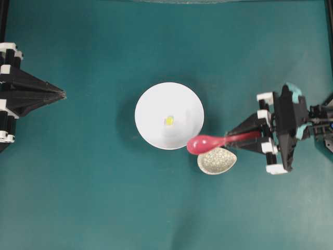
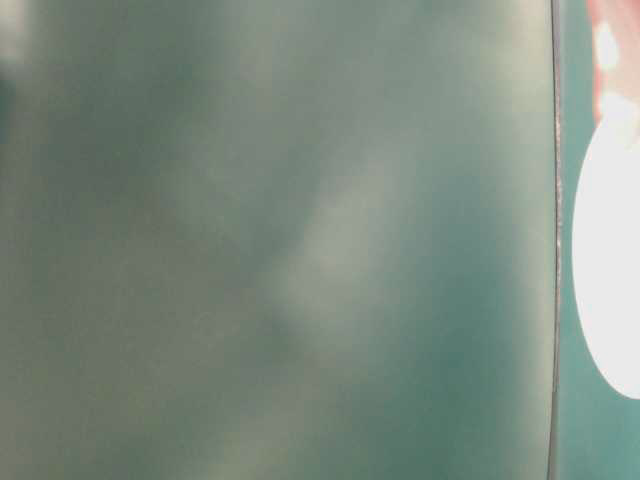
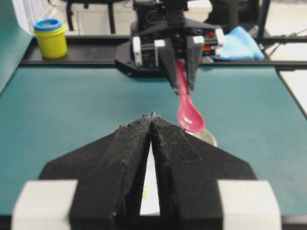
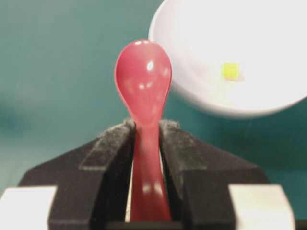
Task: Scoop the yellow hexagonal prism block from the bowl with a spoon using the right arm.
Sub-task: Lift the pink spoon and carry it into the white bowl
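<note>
I hold the spoon [image 1: 210,141] in my right gripper [image 1: 248,137]. The two black fingers pinch the pink-red handle between them, and the scoop sticks out past the fingertips. In my right wrist view the spoon [image 4: 144,96] points straight up toward 12 o'clock, with its fingers [image 4: 112,158] tight on both sides of the handle.

The white bowl [image 1: 151,107] sits in the middle of the green table [image 1: 78,198]. The little yellow block [image 1: 169,121] lies inside it, near the middle. Seen from above, the block is at about 10 o'clock from the spoon's scoop, and the scoop is over the bowl's rim at 4 o'clock. In the right wrist view the yellow block [image 4: 230,70] is at about 3 o'clock from the scoop, apart from it.

The speckled spoon rest [image 1: 217,161] lies just below the spoon.

My left gripper [image 1: 61,94] is far off at the bowl's 9 o'clock. Its fingers [image 3: 139,143] are pressed together and hold nothing.
</note>
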Robot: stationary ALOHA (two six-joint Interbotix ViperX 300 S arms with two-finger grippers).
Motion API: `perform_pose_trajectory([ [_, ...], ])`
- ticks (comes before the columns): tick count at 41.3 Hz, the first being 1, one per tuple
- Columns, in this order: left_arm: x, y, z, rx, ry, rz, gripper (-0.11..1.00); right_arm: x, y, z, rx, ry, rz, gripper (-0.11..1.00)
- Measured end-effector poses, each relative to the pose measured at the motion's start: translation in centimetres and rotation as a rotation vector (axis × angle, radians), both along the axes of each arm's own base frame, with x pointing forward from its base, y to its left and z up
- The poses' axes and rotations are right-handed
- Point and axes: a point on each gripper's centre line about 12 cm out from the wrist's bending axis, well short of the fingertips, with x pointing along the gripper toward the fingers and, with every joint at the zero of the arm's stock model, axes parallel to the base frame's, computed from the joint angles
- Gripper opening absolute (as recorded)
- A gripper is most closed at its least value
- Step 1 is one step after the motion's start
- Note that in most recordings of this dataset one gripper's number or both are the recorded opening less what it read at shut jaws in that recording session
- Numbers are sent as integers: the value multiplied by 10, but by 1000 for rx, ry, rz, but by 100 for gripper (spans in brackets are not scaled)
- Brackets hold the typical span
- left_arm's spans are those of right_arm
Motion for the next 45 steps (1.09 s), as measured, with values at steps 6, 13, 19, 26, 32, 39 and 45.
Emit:
perform_pose_trajectory([
  [6, 0, 0, 0, -2, -2, 0, 7, 1, -10, 17, 14, -4, -28, 25],
  [13, 0, 0, 0, -2, 0, 0, 7, 3, -17, 31, 27, -17, -52, 25],
  [19, 0, 0, 0, -2, -2, 0, 7, 6, -21, 40, 37, -17, -64, 25],
  [26, 0, 0, 0, -2, -2, 0, 7, 10, -25, 44, 79, 8, -94, 25],
  [32, 0, 0, 0, -2, 0, 0, 7, 13, -31, 49, 128, 28, -128, 25],
  [39, 0, 0, 0, -2, 0, -2, 7, 16, -37, 52, 171, 82, -157, 25],
  [45, -1, 0, 0, -2, -3, 0, 7, 23, -43, 50, 197, 157, -178, 25],
])
